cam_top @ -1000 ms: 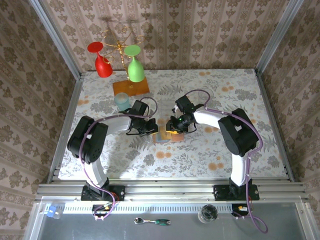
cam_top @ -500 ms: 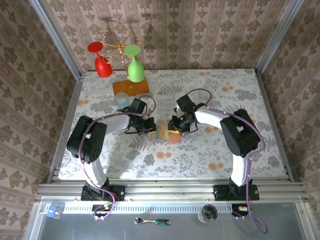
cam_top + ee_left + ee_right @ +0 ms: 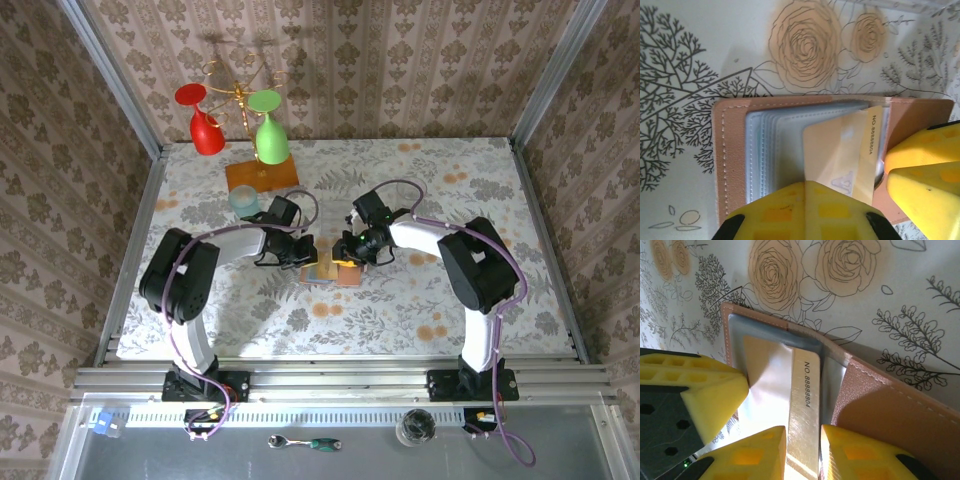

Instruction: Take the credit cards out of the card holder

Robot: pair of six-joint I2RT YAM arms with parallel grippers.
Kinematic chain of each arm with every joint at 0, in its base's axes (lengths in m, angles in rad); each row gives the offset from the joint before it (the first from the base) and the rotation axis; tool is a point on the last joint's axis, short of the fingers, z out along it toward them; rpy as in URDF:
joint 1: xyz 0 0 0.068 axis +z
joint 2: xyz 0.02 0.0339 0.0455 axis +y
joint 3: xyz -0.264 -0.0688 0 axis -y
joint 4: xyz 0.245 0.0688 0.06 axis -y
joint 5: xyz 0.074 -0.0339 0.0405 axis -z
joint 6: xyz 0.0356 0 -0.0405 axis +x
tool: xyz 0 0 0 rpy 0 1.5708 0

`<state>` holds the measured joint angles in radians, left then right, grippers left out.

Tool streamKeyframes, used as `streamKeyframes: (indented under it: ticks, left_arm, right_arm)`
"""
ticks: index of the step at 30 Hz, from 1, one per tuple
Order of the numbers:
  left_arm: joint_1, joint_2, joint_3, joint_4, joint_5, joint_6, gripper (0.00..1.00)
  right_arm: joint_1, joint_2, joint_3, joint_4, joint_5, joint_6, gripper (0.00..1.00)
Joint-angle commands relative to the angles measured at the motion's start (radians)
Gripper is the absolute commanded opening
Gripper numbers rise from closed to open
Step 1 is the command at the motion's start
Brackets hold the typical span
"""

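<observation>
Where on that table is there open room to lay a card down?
Free: the table back right, beyond the right arm, and the near strip before the card holder. Crowded: the centre, and back left by the glass rack.

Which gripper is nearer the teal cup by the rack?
Left. The left gripper is at the card holder's side toward the cup; right gripper, part open around a credit card, is on the holder's far side.

This is a robot lab cell dressed up as a home. Wallpaper (image 3: pixel 400 60) covers 3 panel walls held by bare aluminium posts (image 3: pixel 111 78), and a floral cloth covers the table (image 3: pixel 400 310). The left arm (image 3: pixel 180 280) and right arm (image 3: pixel 480 270) are bolted to a metal rail (image 3: pixel 340 378) across the bottom of the frame. A ratchet wrench (image 3: pixel 305 442) lies on the grey shelf (image 3: pixel 200 452) below it.
</observation>
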<state>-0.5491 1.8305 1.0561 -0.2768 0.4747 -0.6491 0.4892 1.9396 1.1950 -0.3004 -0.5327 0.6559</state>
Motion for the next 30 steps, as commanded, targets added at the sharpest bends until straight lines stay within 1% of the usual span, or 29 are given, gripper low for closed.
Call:
streamKeyframes:
  ticks: [1, 13, 18, 25, 30]
  left_arm:
    - [0.001, 0.016, -0.008, -0.025, -0.004, 0.03, 0.0]
    - [0.008, 0.0, -0.061, -0.032, -0.025, 0.022, 0.0]
    - [0.009, -0.01, -0.07, -0.036, -0.03, 0.022, 0.0]
    - [0.017, -0.026, -0.083, -0.043, -0.036, 0.022, 0.0]
    - [0.017, -0.034, -0.087, -0.043, -0.038, 0.017, 0.0]
  right_arm:
    - [-0.006, 0.024, -0.021, 0.026, -0.037, 0.014, 0.25]
    - [-0.006, 0.071, -0.042, 0.119, -0.119, 0.057, 0.21]
    - [-0.008, 0.063, -0.054, 0.12, -0.105, 0.059, 0.16]
    - [-0.017, 0.013, -0.094, 0.106, -0.075, 0.054, 0.08]
    - [-0.026, -0.027, -0.122, 0.097, -0.06, 0.049, 0.07]
